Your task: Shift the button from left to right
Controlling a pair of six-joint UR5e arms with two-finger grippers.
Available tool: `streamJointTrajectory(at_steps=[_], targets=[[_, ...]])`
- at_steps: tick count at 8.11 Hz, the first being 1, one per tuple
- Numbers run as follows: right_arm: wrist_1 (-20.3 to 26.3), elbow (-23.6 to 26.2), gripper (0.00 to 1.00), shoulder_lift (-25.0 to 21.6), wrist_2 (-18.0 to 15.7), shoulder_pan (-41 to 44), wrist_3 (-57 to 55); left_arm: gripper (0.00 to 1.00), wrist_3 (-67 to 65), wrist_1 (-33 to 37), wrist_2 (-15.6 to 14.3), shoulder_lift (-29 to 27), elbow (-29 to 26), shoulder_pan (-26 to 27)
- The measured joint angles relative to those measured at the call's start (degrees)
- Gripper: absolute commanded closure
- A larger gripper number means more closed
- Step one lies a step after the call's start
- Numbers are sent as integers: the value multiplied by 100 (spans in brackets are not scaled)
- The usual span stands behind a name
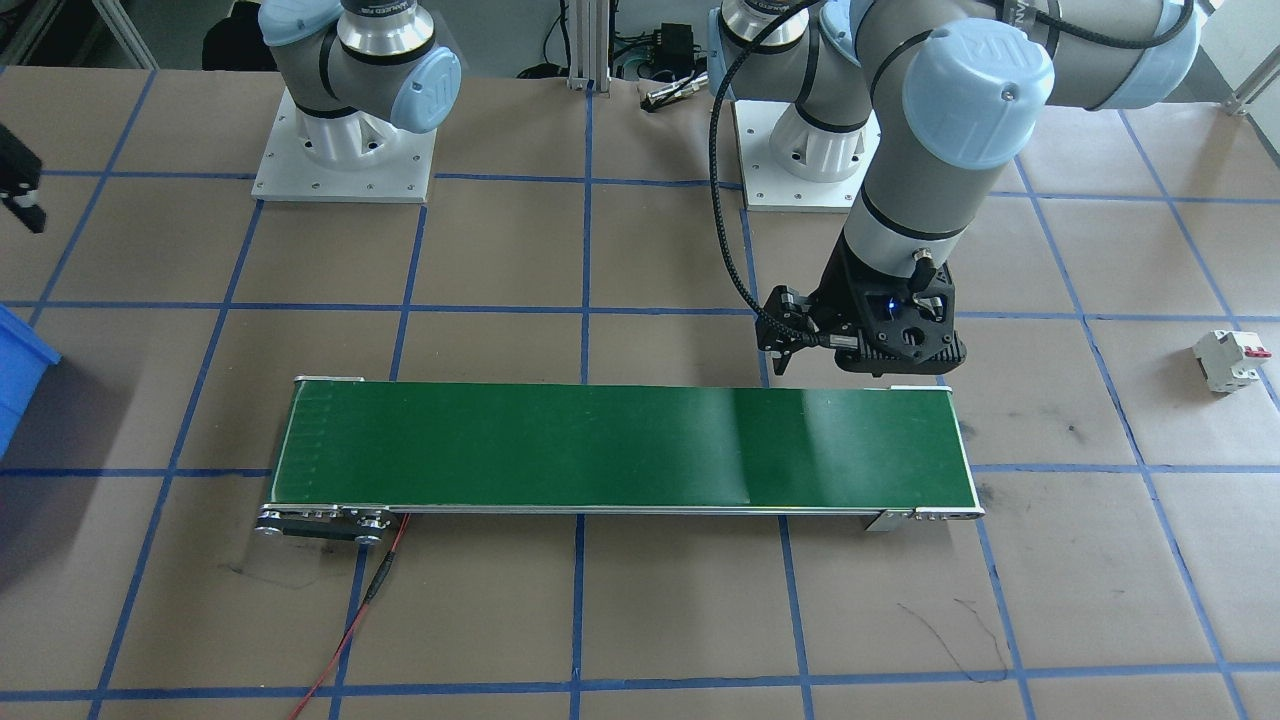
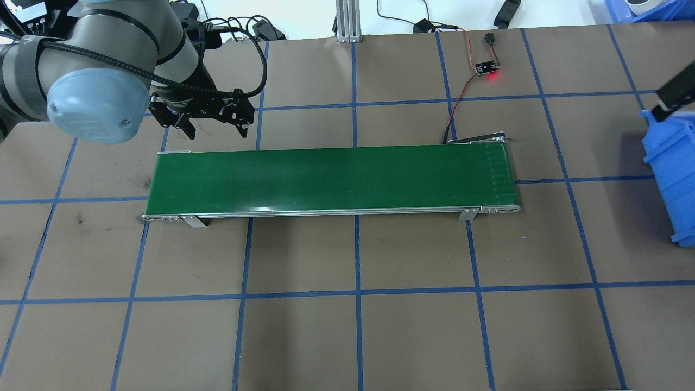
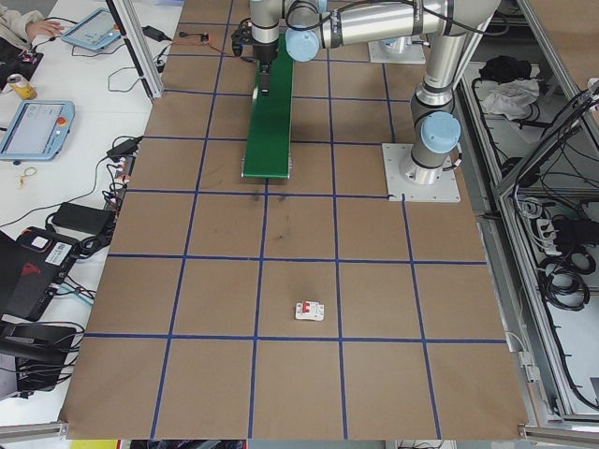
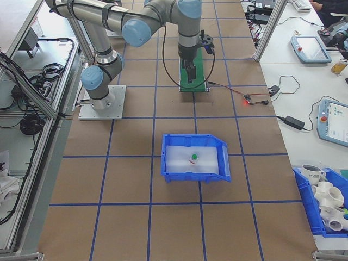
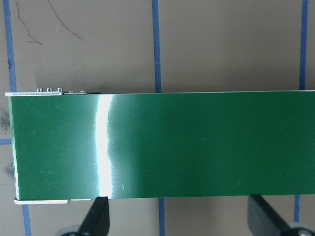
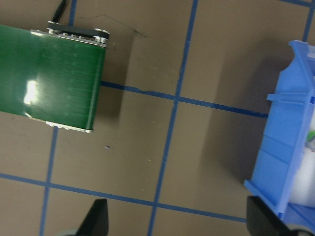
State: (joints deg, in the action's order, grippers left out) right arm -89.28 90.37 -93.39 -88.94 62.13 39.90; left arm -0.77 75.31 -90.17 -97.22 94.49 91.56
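Two-arm cell with a green conveyor belt (image 2: 331, 179) lying across a brown, blue-taped surface (image 2: 358, 326). The button (image 4: 193, 157), green cap uppermost, sits inside the blue bin (image 4: 196, 175) at the robot's right end of the surface, well apart from the belt. The left gripper (image 2: 210, 126) hangs over the far edge of the belt's left end, fingers apart and holding nothing; its wrist view looks straight down on the bare belt, with both fingertips (image 5: 96, 219) at the bottom edge. The right gripper (image 6: 174, 221) hovers between the belt's right end and the bin, likewise open and empty, the bin's blue wall at the right of its wrist view. A white circuit breaker (image 1: 1230, 360) with a red lever lies alone on the surface far out on the robot's left. A small board with a red light (image 2: 487, 68) is wired to the belt's right end
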Motion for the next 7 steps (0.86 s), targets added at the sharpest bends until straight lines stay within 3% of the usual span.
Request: streamJointTrajectory(at_steps=[3, 7], targets=[[160, -54, 0, 12, -47, 1509, -2074, 0, -37, 406, -3, 476, 44, 21], [179, 6, 0, 20, -93, 1885, -2458, 0, -22, 496, -52, 792, 66, 20]])
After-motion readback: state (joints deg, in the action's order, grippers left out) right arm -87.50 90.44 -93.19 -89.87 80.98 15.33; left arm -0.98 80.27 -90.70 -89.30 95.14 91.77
